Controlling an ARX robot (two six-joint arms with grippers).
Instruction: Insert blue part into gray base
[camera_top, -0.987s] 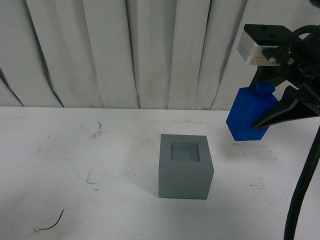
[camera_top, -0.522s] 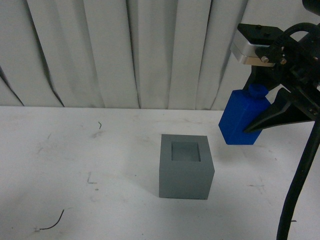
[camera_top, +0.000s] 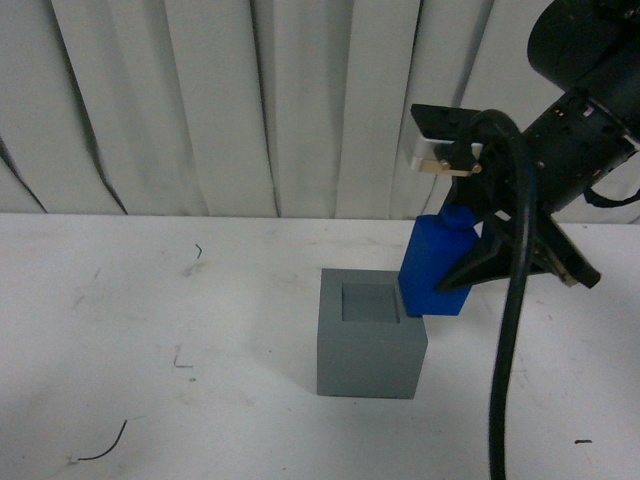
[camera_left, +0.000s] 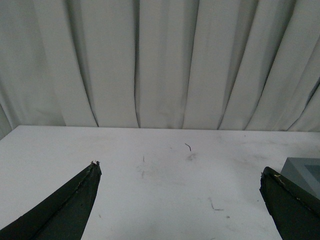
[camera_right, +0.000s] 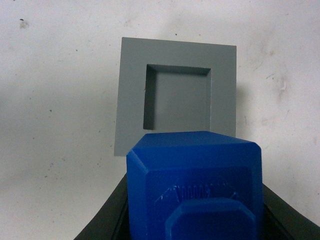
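Soft, flat light all round, a little dim and grainy, with no glare anywhere. The curtain (camera_top: 200, 100) folds show gentle grey shading. In the front view the right arm (camera_top: 580, 130), at 2 o'clock, goes nearly black and loses its detail. Close to the right wrist camera, the blue part (camera_right: 195, 170) looks slightly soft.

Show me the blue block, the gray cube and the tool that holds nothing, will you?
blue part (camera_top: 428, 262): front view, the side facing the camera.
gray base (camera_top: 365, 360): front view, its front wall.
left tool (camera_left: 180, 169): left wrist view, midway between its two spread fingertips.
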